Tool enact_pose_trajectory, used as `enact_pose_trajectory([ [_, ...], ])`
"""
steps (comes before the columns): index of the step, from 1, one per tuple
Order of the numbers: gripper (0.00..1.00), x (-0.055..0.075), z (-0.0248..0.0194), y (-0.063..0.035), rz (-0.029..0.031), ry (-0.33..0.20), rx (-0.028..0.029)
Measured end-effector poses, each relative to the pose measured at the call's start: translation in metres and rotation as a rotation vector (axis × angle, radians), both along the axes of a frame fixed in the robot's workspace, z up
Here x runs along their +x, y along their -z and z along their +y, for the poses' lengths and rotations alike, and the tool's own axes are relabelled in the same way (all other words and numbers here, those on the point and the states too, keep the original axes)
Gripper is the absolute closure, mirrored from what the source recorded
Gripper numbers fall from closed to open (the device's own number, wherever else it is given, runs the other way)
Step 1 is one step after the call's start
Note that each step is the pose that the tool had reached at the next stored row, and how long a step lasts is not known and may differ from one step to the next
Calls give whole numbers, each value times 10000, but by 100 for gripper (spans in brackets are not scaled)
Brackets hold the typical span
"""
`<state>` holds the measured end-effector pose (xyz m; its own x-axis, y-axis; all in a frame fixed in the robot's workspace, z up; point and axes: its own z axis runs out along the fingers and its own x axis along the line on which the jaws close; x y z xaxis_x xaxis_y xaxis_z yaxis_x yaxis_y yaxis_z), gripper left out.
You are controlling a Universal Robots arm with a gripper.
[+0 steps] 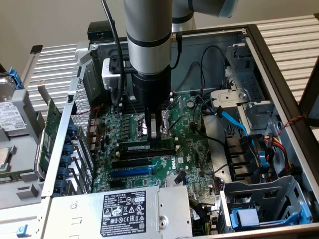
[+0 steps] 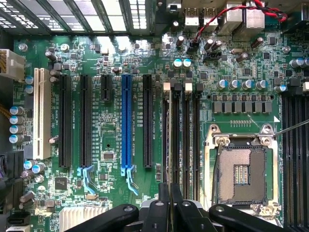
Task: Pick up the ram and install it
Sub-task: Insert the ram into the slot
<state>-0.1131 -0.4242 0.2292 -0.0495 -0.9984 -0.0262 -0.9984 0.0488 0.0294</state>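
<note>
Ram [image 1: 144,147] lies lengthwise along a memory slot [image 2: 187,135] on the motherboard [image 2: 111,145], white label facing the camera in the exterior view, just beside the open CPU socket [image 2: 239,169]. Gripper [image 1: 156,137] stands straight down over it, fingers drawn close together and pinching its upper edge, near the middle of its length. Wrist view: gripper [image 2: 170,198] lines up with the bank of black slots. Cannot tell whether the bottom edge is fully home or only resting in the slot.

Risks, as judged:
- Notch off the slot key: pushing would jam or flex the board.
- Uneven seating: one end drops in, the other rides high, end latch [image 2: 167,87] fails to catch.
- Fingers slipping off the thin edge toward the exposed socket contacts.
</note>
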Motion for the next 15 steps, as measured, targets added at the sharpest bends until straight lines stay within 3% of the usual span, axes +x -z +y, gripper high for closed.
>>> enact_pose_trajectory([
  [9, 87, -12, 0, -24, -2, -5, 0],
  [11, 87, -19, -1, -27, -25, -14, -2],
  [15, 87, -23, 0, -31, -128, -44, -1],
])
